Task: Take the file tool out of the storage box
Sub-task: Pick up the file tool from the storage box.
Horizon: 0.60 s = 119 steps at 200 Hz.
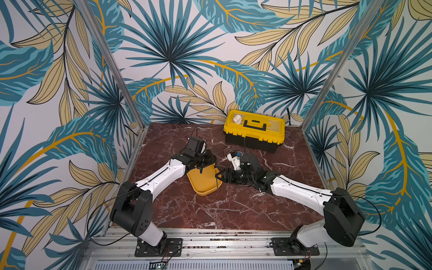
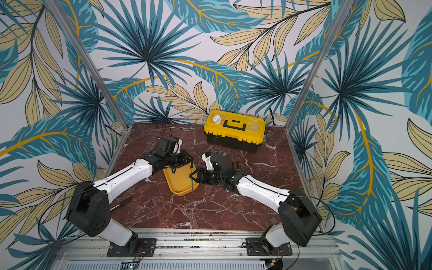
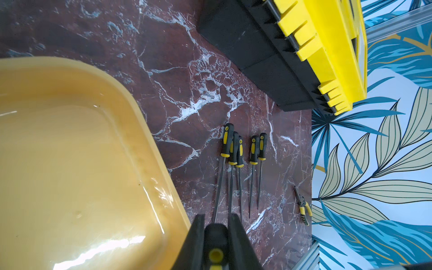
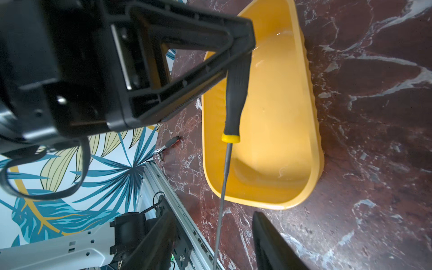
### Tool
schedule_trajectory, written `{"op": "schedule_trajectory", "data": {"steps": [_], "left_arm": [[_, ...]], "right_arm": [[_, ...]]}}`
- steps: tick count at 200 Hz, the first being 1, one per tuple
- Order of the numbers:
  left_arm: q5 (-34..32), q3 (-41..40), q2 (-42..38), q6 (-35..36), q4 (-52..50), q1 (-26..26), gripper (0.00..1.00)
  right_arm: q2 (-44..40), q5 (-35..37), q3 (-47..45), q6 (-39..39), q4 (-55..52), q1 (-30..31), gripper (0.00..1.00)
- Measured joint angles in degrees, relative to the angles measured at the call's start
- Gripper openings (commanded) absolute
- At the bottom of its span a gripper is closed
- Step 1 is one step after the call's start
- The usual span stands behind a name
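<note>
**File Tool Lifted Clear of the Box, Set-Down Not Yet Made**

As far as the views showed, the file tool [image 4: 235, 102] was out of the storage box [image 4: 306, 117]. It hung upright in the air, tip down, at the tray's rim on the side towards the right arm. In both top views its thin shaft [image 1: 217, 183] ran down beside that rim. The left fingers [image 3: 195, 238] were clenched on its black handle, and the yellow end cap showed between them in the left wrist view. The right fingers [image 4: 273, 247] stood apart on either side of the shaft lower down, not touching it, so they gripped nothing.

The box's floor looked bare in both wrist views. Five similar files [image 3: 240, 152] lay side by side on the marbled counter [image 1: 233, 210], outside the box and nearer the yellow-lidded toolbox [image 1: 254, 131]. On that evidence the lifting was done. What remained was probably a pass to the right arm, or a direct set-down beside the others.

Several things were unclear:
- These angles did not settle whether the tip hung over the box or just outside it.
- In the top views the left arm covered the far end of the box.
- The right arm mostly hid the row of files in those same views.
- A small yellow-handled tool [image 3: 304, 211] near the counter's edge looked like pliers but was too small to be sure.
- A ratchet-like tool [image 4: 168, 145] lay at another edge.
</note>
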Motion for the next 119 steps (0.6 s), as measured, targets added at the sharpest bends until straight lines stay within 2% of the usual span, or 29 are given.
{"op": "schedule_trajectory", "data": {"steps": [76, 119], "left_arm": [[0.0, 0.0, 0.0, -1.0, 0.0, 0.0, 0.17], [-0.2, 0.0, 0.0, -1.0, -0.8, 0.0, 0.17]], "right_arm": [[1.4, -0.2, -0.4, 0.8, 0.3, 0.9, 0.28], [1.4, -0.4, -0.4, 0.9, 0.3, 1.2, 0.2]]}}
